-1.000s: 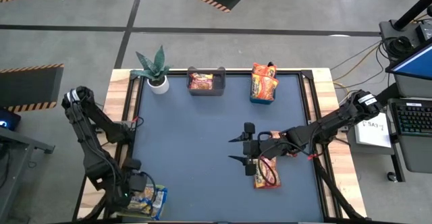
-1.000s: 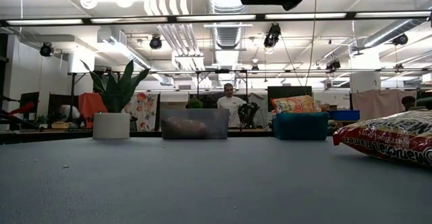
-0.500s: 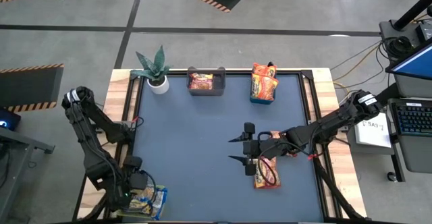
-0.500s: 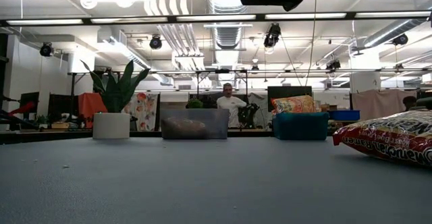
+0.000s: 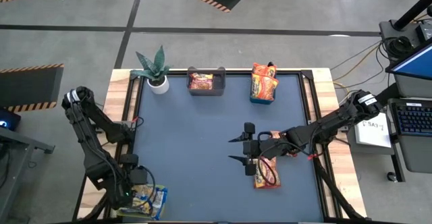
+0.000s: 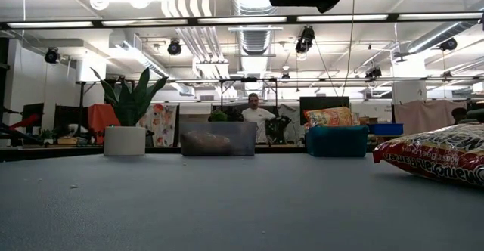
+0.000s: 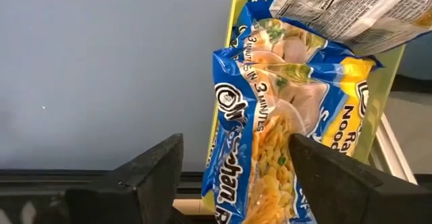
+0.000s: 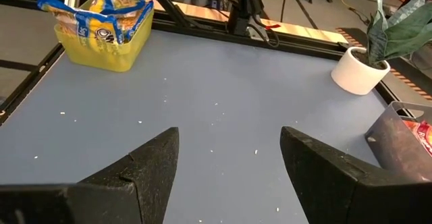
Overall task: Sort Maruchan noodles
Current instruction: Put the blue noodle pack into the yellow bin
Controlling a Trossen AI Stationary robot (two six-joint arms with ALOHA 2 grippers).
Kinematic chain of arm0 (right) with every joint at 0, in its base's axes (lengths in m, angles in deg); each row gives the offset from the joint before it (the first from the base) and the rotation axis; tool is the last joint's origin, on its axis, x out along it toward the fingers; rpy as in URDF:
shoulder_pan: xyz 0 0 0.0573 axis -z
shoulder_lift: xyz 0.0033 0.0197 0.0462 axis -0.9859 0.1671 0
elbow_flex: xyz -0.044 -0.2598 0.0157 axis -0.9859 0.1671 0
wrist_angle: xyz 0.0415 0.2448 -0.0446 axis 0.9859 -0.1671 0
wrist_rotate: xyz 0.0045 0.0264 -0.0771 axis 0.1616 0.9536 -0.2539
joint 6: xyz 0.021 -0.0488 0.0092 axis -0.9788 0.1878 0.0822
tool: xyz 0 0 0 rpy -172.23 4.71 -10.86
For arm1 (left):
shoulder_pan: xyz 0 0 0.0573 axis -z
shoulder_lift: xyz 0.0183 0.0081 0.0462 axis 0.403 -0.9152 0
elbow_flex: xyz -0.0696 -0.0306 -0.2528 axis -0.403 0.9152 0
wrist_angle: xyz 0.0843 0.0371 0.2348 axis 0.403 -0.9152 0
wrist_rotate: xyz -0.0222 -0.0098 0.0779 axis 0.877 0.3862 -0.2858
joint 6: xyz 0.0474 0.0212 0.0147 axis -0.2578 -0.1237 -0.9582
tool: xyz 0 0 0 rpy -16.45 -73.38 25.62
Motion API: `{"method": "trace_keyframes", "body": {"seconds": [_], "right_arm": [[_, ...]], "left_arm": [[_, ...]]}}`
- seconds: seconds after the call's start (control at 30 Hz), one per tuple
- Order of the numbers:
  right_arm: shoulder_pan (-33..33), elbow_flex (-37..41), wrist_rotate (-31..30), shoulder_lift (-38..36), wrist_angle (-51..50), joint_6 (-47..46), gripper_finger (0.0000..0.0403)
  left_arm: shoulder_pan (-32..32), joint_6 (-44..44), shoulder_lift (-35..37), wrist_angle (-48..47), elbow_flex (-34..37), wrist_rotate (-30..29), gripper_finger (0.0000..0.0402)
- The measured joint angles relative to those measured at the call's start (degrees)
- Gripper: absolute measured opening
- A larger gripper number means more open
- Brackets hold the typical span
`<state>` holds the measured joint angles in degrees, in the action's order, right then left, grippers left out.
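Note:
Yellow-and-blue Maruchan packets (image 7: 270, 136) lie heaped in a yellow bin (image 7: 227, 62) at the table's near left corner. My left gripper (image 7: 236, 173) points down over them, open, one finger on either side of the top packet. A red packet (image 5: 267, 173) lies flat on the blue mat right of centre. My right gripper (image 5: 235, 150) hovers open just left of it, with nothing between its fingers (image 8: 229, 163). Another red packet (image 5: 200, 82) sits in a grey bin (image 5: 206, 89), and orange packets (image 5: 264, 81) stand in a blue bin (image 5: 262, 97) at the far edge. My left gripper stands open over the top yellow-and-blue packet (image 7: 283, 150), coming from above. One finger (image 7: 324, 177) overlaps the packet's edge in the wrist view; I cannot tell whether it touches. The packet rests on the others in the bin.
A potted plant (image 5: 155, 72) stands at the far left corner. Wooden table edges and black rails frame the mat (image 5: 196, 136), whose middle and left show bare. A person (image 6: 257, 119) stands in the room beyond the far edge.
My left hand has turned slightly about its own axis above the yellow bin, staying in place. My right arm and the packets on the table have kept still.

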<state>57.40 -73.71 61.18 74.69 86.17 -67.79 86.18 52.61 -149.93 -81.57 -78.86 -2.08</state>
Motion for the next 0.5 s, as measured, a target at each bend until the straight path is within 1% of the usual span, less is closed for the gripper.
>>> {"method": "trace_keyframes", "body": {"seconds": [0.23,0.5], "right_arm": [[0.0,0.0,0.0,0.0,0.0,-0.1,0.0247],[0.0,0.0,0.0,0.0,0.0,-0.4,0.0247]], "left_arm": [[0.0,-0.7,-0.2,-1.2,-1.1,0.1,0.0285],[0.0,-1.7,-0.2,-6.0,-4.9,-1.4,0.0288]]}}
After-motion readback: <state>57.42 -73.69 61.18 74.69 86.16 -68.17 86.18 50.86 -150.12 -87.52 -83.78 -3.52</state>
